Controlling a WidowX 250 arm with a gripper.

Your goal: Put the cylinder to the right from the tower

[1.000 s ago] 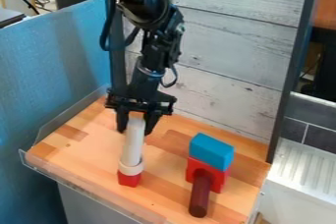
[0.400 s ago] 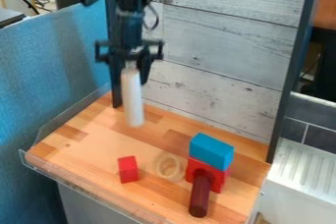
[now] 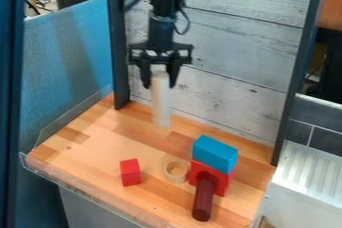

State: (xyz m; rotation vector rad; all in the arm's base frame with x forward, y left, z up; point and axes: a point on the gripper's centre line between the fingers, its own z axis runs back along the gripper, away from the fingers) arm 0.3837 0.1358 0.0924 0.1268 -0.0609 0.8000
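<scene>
And here we are, with our black, plastic-looking two-finger gripper (image 3: pixel 159 86) clenched on the long white cylinder (image 3: pixel 161 107), wooden by the look of it! We have it by its upper end, the rest hanging nearly upright beneath the tool, clear of the pale wooden worktop (image 3: pixel 80 157). Below us sit a small red wooden cube (image 3: pixel 130 172) and a pale wooden ring (image 3: pixel 176 178); lower and to the gripper's right in the view stands our likely tower, a blue wooden block (image 3: pixel 215 153) on a red wooden block (image 3: pixel 222 186), a dark red wooden cylinder (image 3: pixel 204 199) at its front

How will ours handle? Light, we reckon, stiff and hardly fragile, but smooth and round, so it could pivot or slip between the fingers. This top hold suits us: it leaves the foot free to land squarely right of the tower. Tip it, though, and it rolls
</scene>
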